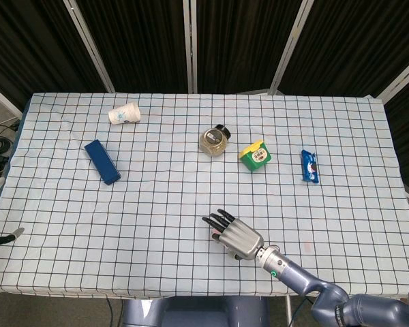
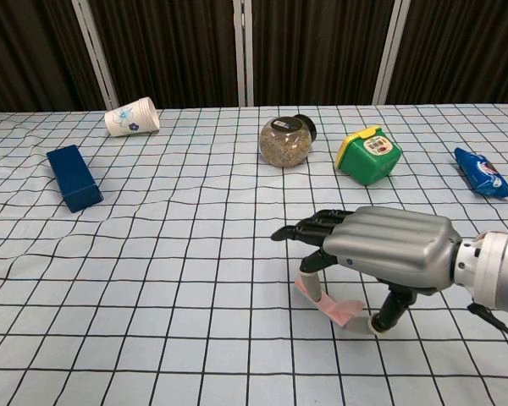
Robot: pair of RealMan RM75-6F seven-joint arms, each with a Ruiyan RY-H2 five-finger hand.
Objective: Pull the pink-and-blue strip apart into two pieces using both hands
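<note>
Right robot hand palm-down over table, thumb & finger apart at pink strip, other fingers extended fwd.

On the bench, the cup lies at the back left, with the box in front of it. The jar is in the middle, the tub just right of it, the packet far right

No text, brand name or number is legible in either view. The green container carries a white label, the blue packet a printed logo, and the paper cup a blue motif (all too small to read).
</note>
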